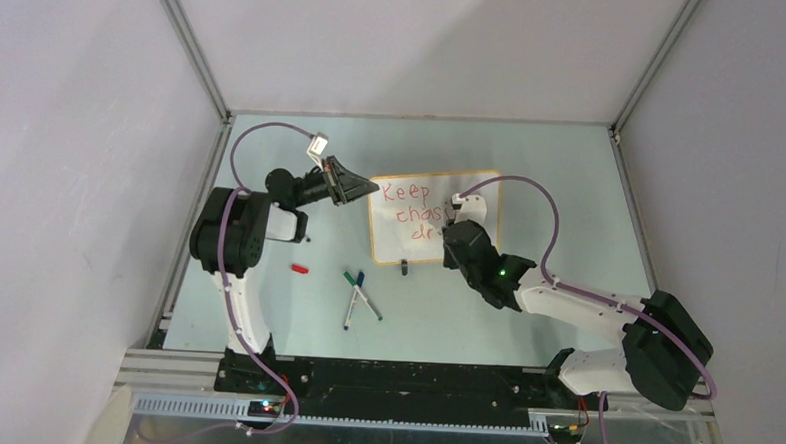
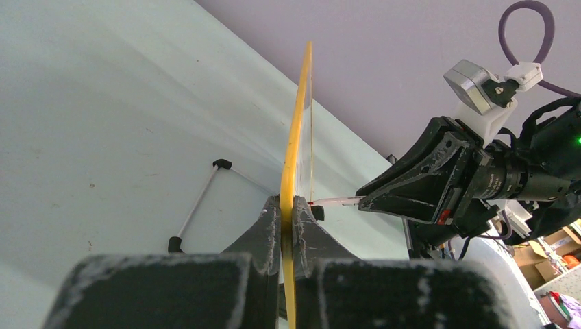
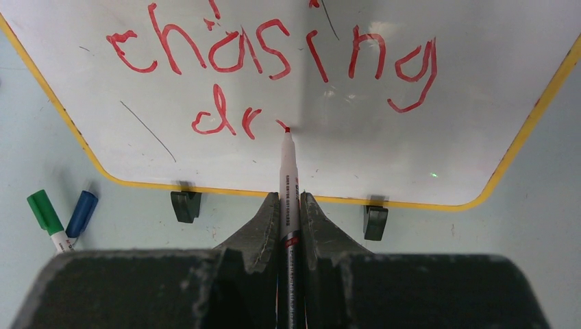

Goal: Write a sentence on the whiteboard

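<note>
The whiteboard (image 1: 470,190) lies mid-table with a yellow-orange frame and two black clip feet. Red letters (image 3: 274,51) read "Keep", "chasing" and "dr" in three lines. My left gripper (image 1: 368,189) is shut on the board's left edge (image 2: 293,171), seen edge-on in the left wrist view. My right gripper (image 3: 289,200) is shut on a red marker (image 3: 288,171); its tip touches the board just right of "dr". In the top view the right gripper (image 1: 456,225) covers the lower right of the writing.
A red cap (image 1: 300,269) lies on the table left of the board. A green marker (image 1: 363,295) and a blue marker (image 1: 354,300) lie crossed in front, also showing in the right wrist view (image 3: 48,218). The enclosure walls ring the table.
</note>
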`<state>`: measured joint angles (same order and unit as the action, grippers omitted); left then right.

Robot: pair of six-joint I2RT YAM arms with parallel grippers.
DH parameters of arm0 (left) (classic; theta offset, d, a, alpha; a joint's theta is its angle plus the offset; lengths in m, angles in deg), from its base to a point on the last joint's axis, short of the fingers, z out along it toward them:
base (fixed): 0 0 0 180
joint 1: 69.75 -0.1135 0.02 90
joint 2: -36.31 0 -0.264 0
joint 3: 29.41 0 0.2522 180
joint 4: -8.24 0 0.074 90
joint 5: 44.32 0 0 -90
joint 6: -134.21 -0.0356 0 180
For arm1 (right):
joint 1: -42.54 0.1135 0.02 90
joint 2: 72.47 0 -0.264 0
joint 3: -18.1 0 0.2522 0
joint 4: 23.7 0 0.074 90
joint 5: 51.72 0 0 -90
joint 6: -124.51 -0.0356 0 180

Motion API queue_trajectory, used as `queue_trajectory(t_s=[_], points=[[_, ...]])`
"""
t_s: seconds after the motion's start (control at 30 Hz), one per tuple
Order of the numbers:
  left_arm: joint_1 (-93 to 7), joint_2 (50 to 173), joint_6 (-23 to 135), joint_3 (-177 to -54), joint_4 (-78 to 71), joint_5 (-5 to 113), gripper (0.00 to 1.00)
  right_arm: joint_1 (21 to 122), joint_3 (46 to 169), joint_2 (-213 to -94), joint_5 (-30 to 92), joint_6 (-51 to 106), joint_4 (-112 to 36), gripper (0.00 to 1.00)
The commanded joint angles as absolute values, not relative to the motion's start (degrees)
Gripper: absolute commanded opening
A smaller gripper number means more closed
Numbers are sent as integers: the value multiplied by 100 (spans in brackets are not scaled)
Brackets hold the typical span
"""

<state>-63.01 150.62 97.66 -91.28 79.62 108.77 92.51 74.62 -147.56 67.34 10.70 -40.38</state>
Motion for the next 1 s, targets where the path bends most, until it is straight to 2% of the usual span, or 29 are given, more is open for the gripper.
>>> queue_trajectory(t_s=[0.0, 0.97], points=[[-6228, 14833, 9316, -9052, 8256, 11135, 0, 9159, 7659, -14642, 6983, 1013, -4064, 0], [-6225, 14822, 9308, -9045, 8254, 11136, 0, 9114, 7695, -14586, 6868, 1201, -3630, 0]])
